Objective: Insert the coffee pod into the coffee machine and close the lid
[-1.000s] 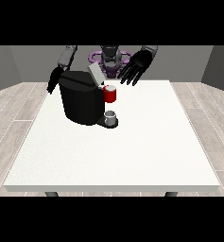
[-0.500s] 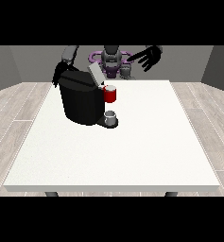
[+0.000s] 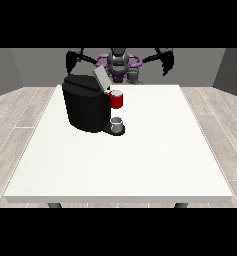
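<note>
The black coffee machine (image 3: 85, 107) stands on the white table (image 3: 140, 160) at its back left. Its grey lid (image 3: 101, 78) is tilted up. A red thing at the machine (image 3: 117, 100) sits at its front, and a small grey thing (image 3: 117, 123) rests on the base below it. Another grey thing (image 3: 134, 75) shows by the table's far edge, in front of the robot. The hand at the view's left (image 3: 72, 59) hangs above and behind the machine, apart from it. The hand at the view's right (image 3: 166, 61) is held high and far out, fingers relaxed and pointing down, holding nothing.
The robot's torso (image 3: 118, 62) is behind the table's far edge. The white tabletop stretches wide towards the camera and to the right of the machine. Grey wood floor surrounds the table.
Both hands have lifted, and the one at the view's right has swung outward, away from the machine. The hand at the view's right moved far to the right. The lid is still tilted up.
</note>
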